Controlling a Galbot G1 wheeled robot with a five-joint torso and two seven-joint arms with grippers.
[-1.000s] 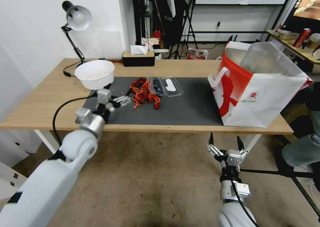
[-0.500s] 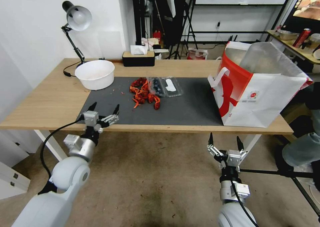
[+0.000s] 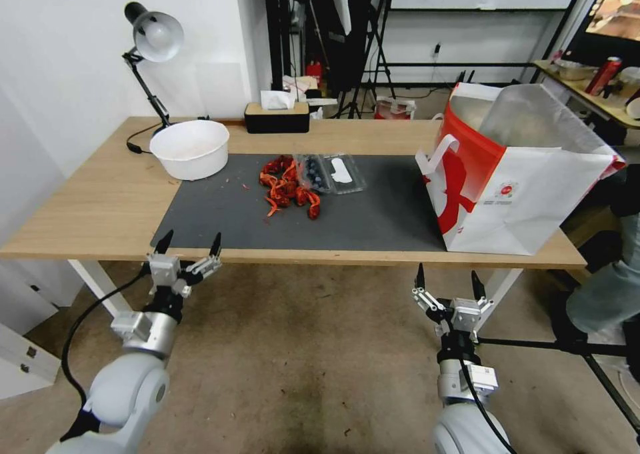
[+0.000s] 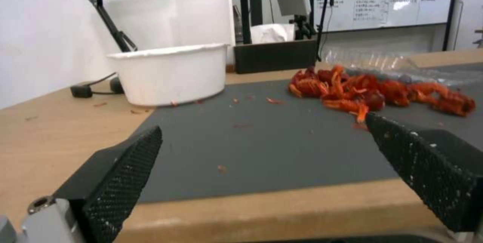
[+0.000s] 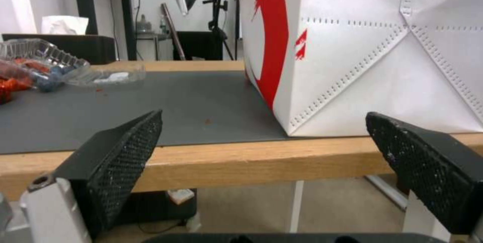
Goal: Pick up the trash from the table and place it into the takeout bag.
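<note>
Bright even light, warped edges

Bare mat lies open between the red scraps at frame centre and the bag at right. A white bowl and lamp block the upper left; a tissue box lines the far edge.

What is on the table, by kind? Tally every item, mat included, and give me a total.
White bowl: 1
Pile of red shells: 1
Clear plastic tray: 1
Takeout bag: 1
Desk lamp: 1
Tissue box: 1
Dark grey mat: 1
Total: 7
</note>
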